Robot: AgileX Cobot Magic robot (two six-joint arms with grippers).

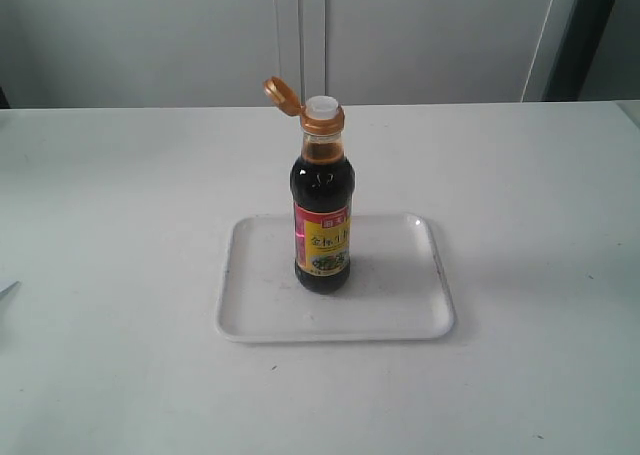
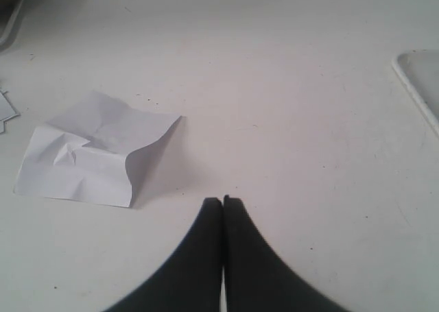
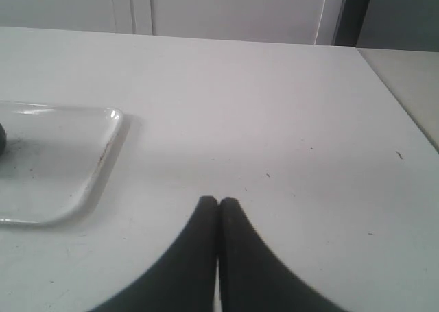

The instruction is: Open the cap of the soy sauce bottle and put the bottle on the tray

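White table (image 1: 120, 225), tray (image 1: 260, 310) near middle; bottle (image 1: 323, 210) upright on tray, cap (image 1: 281, 94) flipped open on its hinge, white spout (image 1: 323, 106) exposed. Crumpled paper (image 2: 96, 147) by left gripper (image 2: 223, 201), jaws pressed together, empty. Right gripper (image 3: 219, 202) likewise closed beside tray, clear of it

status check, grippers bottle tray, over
Left gripper shut, empty; right gripper shut, empty. Soy sauce bottle upright on tray, cap flipped open. Nothing in the way.
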